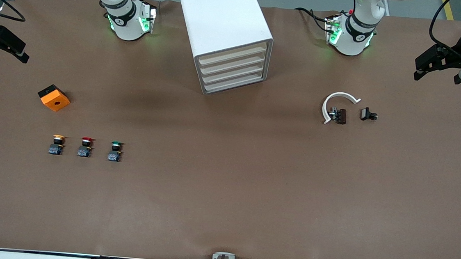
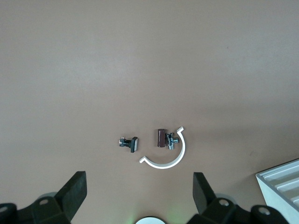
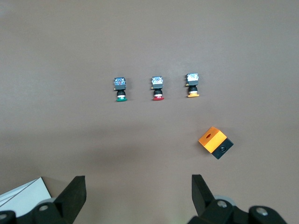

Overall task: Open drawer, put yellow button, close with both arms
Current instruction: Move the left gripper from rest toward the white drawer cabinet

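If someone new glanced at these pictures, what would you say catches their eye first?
Probably the big white cabinet standing between the two arm bases, its four drawers all shut. Next, the row of three buttons toward the right arm's end: the yellow button, the red button and the green button, with an orange block farther from the front camera.

1. Drawer (image 1: 233, 52): top of four cream fronts in white cabinet (image 1: 219, 13), fully shut.
2. Yellow button (image 1: 57, 144): yellow cap, black neck, blue base; on table nearer front cam than cabinet, twd right arm's end, well apart.
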Tool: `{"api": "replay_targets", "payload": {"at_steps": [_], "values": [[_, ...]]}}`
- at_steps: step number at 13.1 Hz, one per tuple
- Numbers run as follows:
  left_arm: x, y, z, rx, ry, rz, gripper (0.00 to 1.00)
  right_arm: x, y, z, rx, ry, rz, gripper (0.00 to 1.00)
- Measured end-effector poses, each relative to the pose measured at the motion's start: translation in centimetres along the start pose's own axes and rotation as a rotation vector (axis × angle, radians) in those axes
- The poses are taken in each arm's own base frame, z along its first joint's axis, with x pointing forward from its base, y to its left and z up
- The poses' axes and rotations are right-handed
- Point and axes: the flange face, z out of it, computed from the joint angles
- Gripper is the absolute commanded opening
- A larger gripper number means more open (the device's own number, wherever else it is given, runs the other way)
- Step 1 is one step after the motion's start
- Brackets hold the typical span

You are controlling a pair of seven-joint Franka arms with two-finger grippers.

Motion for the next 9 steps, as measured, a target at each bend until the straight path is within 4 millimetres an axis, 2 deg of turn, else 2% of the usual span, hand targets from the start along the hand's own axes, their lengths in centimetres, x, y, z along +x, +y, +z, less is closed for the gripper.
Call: {"api": "replay_targets", "payload": {"at_steps": [4,6,7,9], "values": [[0.1,-1.1,-0.3,0.000,0.006,-0.023,1.00,0.0,0.0,0.0,0.000,0.002,0.000,1.00],[0.8,-1.3,-0.2,-0.003,0.007,-0.026,1.00,0.0,0.0,0.0,0.000,0.002,0.000,1.00],[1.6,-1.3,0.5,-0.005,-0.006,-0.024,1.00,0.0,0.0,0.0,0.000,0.002,0.000,1.00],[3.8,-0.7,3.8,-0.015,-0.068,-0.011,1.00,0.0,0.0,0.0,0.000,0.002,0.000,1.00]]}}
